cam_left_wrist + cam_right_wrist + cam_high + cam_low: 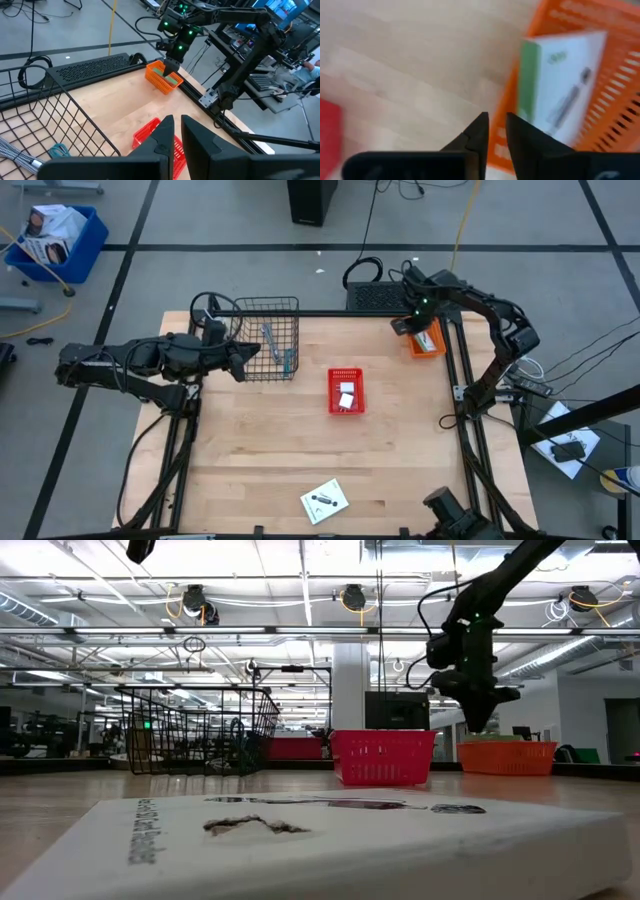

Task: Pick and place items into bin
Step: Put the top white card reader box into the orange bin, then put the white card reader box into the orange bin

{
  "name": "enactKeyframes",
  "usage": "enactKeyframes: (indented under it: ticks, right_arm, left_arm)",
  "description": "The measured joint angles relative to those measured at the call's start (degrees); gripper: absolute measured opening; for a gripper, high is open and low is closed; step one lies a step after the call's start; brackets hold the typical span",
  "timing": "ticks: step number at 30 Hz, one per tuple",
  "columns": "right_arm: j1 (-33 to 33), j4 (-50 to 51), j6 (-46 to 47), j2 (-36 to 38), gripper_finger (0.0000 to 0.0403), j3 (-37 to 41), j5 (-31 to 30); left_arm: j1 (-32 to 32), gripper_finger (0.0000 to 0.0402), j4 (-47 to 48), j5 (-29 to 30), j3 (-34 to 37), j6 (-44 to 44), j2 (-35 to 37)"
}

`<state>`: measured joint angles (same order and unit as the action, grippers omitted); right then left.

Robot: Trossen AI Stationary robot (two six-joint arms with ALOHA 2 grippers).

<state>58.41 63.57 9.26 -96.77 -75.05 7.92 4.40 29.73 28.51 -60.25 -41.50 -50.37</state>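
Note:
My right gripper [413, 323] hangs over the orange bin [428, 346] at the table's far right and holds nothing. Its fingers are a narrow gap apart [497, 125]. A flat white packet with a green edge [565, 85] lies inside that bin. My left gripper [243, 361] waits level beside the wire basket [268, 308], also with a narrow gap [177, 131]. A grey braided cable [272, 343] and a teal thing [59, 149] lie in the basket. Two tiny white blocks [346, 394] sit in the red bin [346, 372]. A second white packet [324, 500] lies flat near the table's near edge.
The wire basket [200, 730], the red bin [383, 755] and the orange bin [505, 755] stand in a row across the far half of the table. Bare wood lies between them and the near packet [300, 840]. A black metal frame [465, 420] runs along the table's right side.

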Motion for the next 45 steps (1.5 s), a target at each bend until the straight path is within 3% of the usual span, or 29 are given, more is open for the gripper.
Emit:
enactKeyframes:
  ticks: [10,19,27,32,36,40,45]
  right_arm:
    - [-0.6,-3.3,1.8,2.5,0.0003,0.0,6.5]
    - [-8.0,-4.0,7.7,15.1,0.0005,0.0,18.9]
    - [-27.6,-15.3,23.9,23.1,0.0010,0.0,20.4]
    - [-41.6,-22.0,34.6,23.3,0.0043,1.4,14.5]
    - [-52.2,-30.9,41.2,23.2,0.0070,7.9,13.5]
    - [-63.1,-43.6,50.6,23.3,0.0067,17.2,14.3]
    - [-73.5,-60.8,62.8,23.2,0.0031,28.8,5.3]
  left_arm:
    - [0.0,0.0037,0.0,-0.8,0.0,-0.5,0.0]
    - [0.0,0.0037,0.1,-10.1,-0.1,-1.1,-0.3]
    - [0.3,0.0037,0.1,-23.4,-0.1,-1.4,-7.0]
    - [1.6,0.0037,0.1,-27.0,-0.1,-3.4,-14.0]
    - [3.4,0.0037,0.1,-32.0,-0.1,-3.6,-19.5]
    - [6.9,0.0037,-0.1,-36.9,-0.1,-6.2,-24.9]
    - [11.8,0.0037,-4.2,-35.5,0.0,-10.3,-31.3]
